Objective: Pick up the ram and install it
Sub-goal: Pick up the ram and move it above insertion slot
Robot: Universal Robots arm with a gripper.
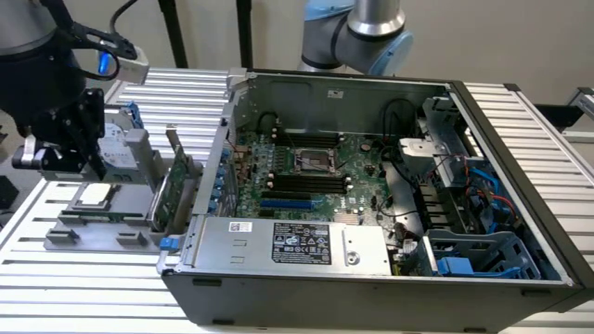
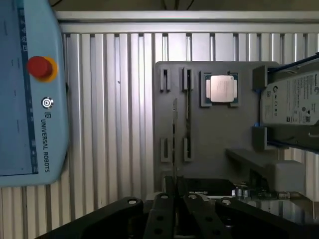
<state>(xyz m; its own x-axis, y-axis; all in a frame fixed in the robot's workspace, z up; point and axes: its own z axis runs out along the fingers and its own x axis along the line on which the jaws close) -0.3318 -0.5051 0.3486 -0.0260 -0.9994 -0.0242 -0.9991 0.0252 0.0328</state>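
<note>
One ram (image 2: 188,112) is standing on its edge in the wrist view, its ends sitting in a pair of brackets on the grey holder (image 2: 219,139). It is just beside the CPU (image 2: 220,88), which is lying flat in its recess. Beyond the CPU, a hard drive with blue rails (image 2: 294,102) is resting on the same holder. A pale blue Universal Robots teach pendant (image 2: 25,124) with a red button (image 2: 40,67) is lying on the slatted aluminium surface (image 2: 109,124), well apart from the holder. The gripper (image 2: 178,206) is showing its black linkage, and another ram is sitting in it. The jaws are closed on that ram.

Seen from the exterior view, the gripper is hanging over the holder at the exterior view's left. A green expansion card (image 1: 172,191) is standing between the holder and the open computer case (image 1: 371,87). Inside the case, the motherboard's black slots (image 1: 307,184) are lying bare.
</note>
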